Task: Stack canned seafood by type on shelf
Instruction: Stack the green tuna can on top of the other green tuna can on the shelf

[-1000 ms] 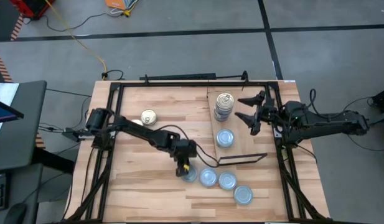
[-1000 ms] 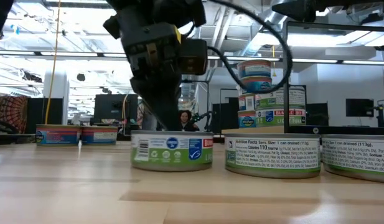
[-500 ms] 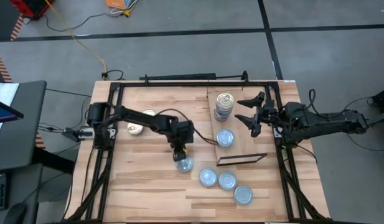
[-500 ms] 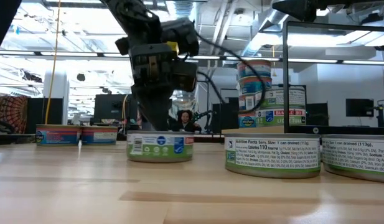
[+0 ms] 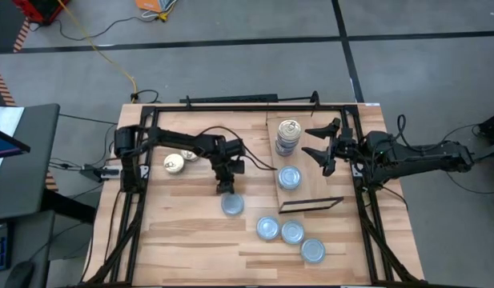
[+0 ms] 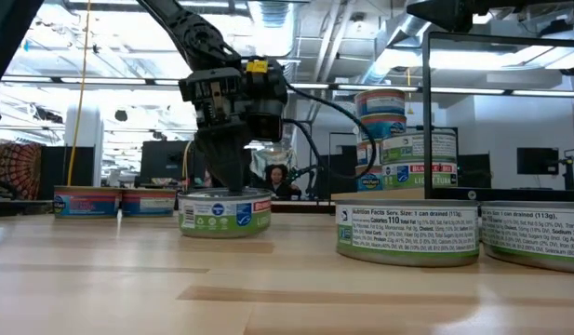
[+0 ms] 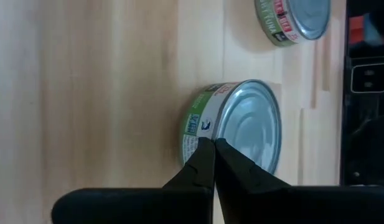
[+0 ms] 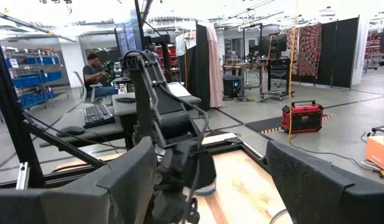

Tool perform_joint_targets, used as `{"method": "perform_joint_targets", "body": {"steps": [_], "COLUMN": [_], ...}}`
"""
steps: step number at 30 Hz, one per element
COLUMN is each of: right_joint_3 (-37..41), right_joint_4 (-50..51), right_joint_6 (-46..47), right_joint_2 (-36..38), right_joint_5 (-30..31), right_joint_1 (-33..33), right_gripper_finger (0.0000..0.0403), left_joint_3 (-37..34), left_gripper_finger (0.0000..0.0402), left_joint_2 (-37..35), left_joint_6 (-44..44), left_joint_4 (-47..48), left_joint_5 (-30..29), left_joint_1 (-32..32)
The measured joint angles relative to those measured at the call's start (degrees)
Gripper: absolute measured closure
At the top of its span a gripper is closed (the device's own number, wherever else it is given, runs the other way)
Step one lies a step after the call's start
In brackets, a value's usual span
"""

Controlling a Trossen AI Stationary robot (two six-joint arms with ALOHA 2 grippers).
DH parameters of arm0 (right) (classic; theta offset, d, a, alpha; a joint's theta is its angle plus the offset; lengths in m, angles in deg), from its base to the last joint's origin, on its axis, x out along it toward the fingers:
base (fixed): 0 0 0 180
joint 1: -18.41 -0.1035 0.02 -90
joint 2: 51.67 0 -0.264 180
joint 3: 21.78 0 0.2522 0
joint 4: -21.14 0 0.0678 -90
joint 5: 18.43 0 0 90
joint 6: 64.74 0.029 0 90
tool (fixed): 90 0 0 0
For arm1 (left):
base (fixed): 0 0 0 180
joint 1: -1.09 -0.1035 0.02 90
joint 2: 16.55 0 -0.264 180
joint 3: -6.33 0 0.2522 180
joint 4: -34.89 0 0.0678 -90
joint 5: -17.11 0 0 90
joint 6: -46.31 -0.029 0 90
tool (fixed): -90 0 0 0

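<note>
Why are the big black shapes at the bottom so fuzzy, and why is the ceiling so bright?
Right wrist view: the right gripper's own fingers sit too close to the camera, so they blur. Low view: bright ceiling lights wash out the top, leaving the left gripper dark over a tin. Left wrist view: that tin's silvery top shows a soft sheen.

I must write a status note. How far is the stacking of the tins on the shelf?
Done: a gold-topped stack and two stacked silver tins are on the shelf. In hand: the shut left hand drags a silver tin. Left: three silver tins and gold tins on the table; the open right hand waits.
</note>
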Motion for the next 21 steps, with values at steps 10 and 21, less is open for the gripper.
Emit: {"method": "perform_joint_targets", "body": {"steps": [10,21], "right_joint_3": [0.0,0.0], "right_joint_4": [0.0,0.0], "right_joint_6": [-0.2,-0.2], "right_joint_2": [0.0,0.0], "right_joint_5": [0.0,0.0], "right_joint_1": [0.0,0.0], "right_gripper_finger": [0.0077,0.0077], "left_joint_3": [0.1,0.5], "left_gripper_finger": [0.0401,0.0401], "left_joint_2": [-0.1,-0.6], "left_joint_6": [-4.2,-6.8], "left_joint_4": [4.1,6.3], "left_joint_5": [0.7,-13.5], "left_joint_1": [-3.4,-5.6]}}
